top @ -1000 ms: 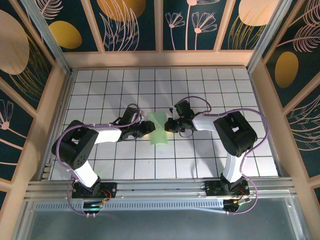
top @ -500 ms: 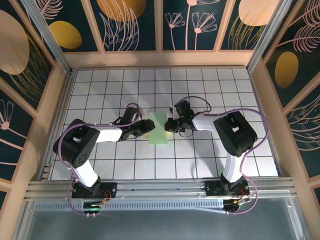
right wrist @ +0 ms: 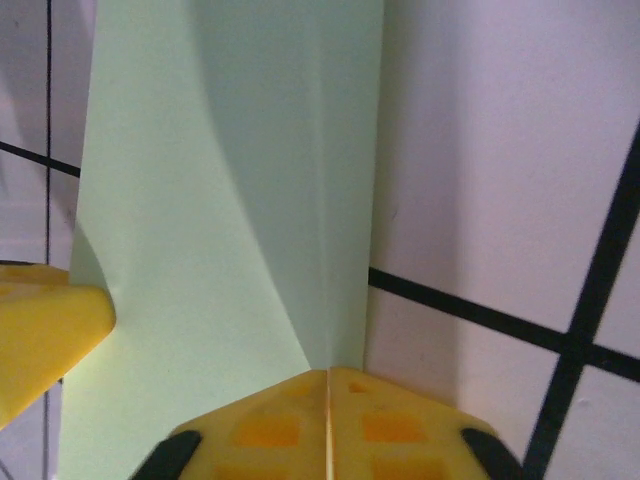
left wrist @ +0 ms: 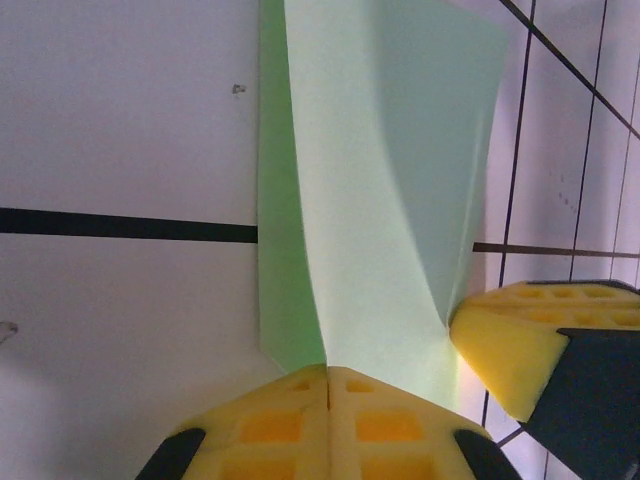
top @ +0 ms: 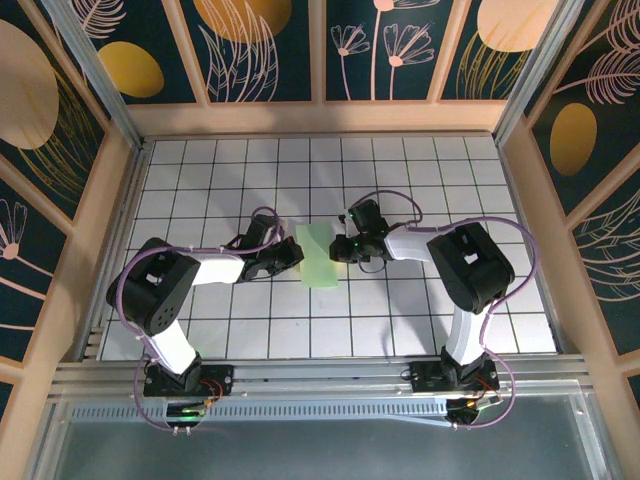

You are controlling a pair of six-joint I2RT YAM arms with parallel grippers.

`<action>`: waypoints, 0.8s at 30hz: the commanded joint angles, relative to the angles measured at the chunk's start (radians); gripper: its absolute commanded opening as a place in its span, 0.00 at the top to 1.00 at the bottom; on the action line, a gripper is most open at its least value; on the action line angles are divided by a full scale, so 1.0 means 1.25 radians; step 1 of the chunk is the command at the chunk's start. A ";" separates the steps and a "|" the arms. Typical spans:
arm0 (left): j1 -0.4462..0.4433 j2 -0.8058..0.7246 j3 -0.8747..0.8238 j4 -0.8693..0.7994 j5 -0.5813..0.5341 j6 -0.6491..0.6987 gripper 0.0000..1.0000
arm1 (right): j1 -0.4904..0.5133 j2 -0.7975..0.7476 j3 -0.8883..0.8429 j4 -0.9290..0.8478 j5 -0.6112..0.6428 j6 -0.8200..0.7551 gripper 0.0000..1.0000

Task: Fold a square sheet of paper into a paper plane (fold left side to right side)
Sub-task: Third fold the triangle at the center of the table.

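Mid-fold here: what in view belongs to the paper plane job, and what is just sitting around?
Part of the job:
- sheet of paper, pale green, folded over
- left gripper, shut on its left side
- right gripper, slightly open on its right side

Just there:
- table, white with grid lines
- wall panels, patterned

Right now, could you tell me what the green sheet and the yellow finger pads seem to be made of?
The sheet of paper: thin matte paper, judging by its crisp crease and curl. The finger pads: probably moulded matte rubber or foam, given the square recesses.
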 commanded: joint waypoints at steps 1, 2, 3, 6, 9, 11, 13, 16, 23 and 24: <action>-0.003 -0.027 -0.013 0.021 0.013 -0.012 1.00 | -0.002 -0.046 0.022 -0.019 0.056 -0.044 0.82; -0.003 -0.030 -0.013 0.020 0.013 -0.014 1.00 | -0.002 -0.057 0.021 -0.018 0.064 -0.052 0.79; -0.002 -0.033 -0.013 0.017 0.013 -0.015 1.00 | -0.001 -0.073 0.017 -0.015 0.077 -0.062 0.75; -0.003 -0.040 -0.013 0.017 0.021 -0.026 1.00 | 0.007 -0.126 -0.012 -0.009 0.116 -0.095 0.64; -0.003 -0.048 -0.013 0.017 0.021 -0.038 1.00 | 0.032 -0.192 -0.061 0.002 0.173 -0.136 0.57; -0.003 -0.054 -0.014 0.016 0.017 -0.040 1.00 | 0.066 -0.240 -0.099 0.016 0.218 -0.156 0.53; -0.003 -0.057 -0.013 0.012 0.016 -0.040 1.00 | 0.112 -0.287 -0.138 0.033 0.269 -0.174 0.48; -0.003 -0.058 -0.012 0.010 0.027 -0.039 1.00 | 0.195 -0.329 -0.189 0.058 0.345 -0.193 0.43; -0.002 -0.067 -0.007 -0.006 0.032 -0.031 1.00 | 0.407 -0.308 -0.226 0.102 0.588 -0.254 0.34; -0.003 -0.068 -0.008 -0.007 0.034 -0.030 1.00 | 0.427 -0.294 -0.223 0.108 0.616 -0.268 0.33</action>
